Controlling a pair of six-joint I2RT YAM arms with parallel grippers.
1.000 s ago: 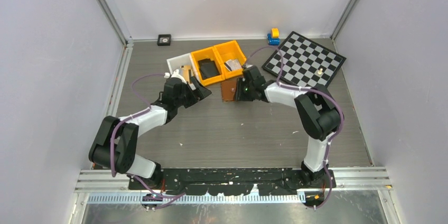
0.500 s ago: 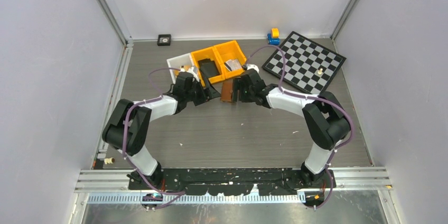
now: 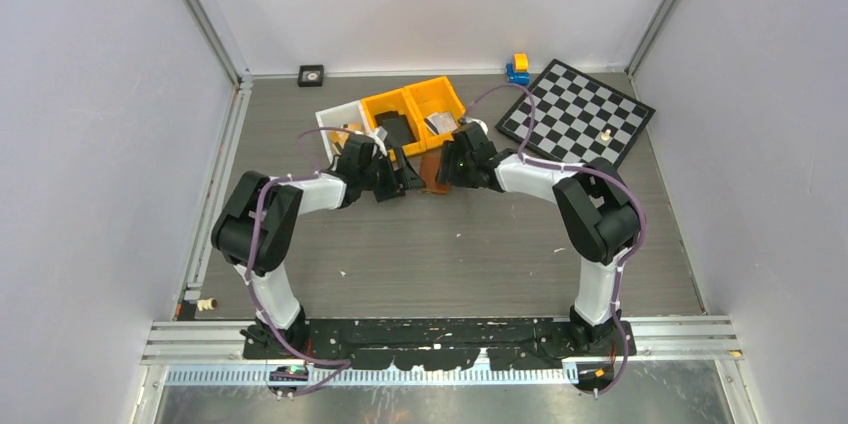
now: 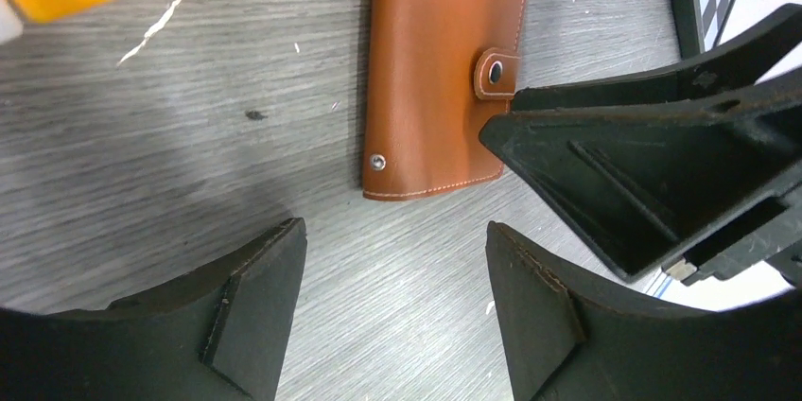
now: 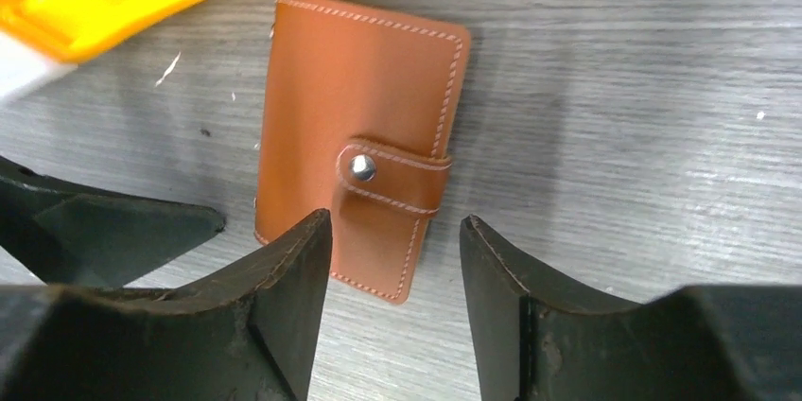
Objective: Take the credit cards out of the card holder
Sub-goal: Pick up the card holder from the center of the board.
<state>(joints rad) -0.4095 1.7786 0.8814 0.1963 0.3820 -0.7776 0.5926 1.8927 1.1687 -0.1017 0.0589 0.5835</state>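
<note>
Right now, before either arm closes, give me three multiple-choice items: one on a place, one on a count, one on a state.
1. Where does the card holder lie?
A. on the chessboard
B. on the table between the left gripper and the right gripper
C. inside a bin

2. How many orange bins are on the table?
A. one
B. two
C. four

3. What state is the card holder in?
A. closed, strap snapped
B. spread open, cards showing
C. lifted by a gripper

Key: 1 B, both wrist views show it flat there; 2 B, the top view shows two beside a white bin; 3 A, the strap is snapped down.
</note>
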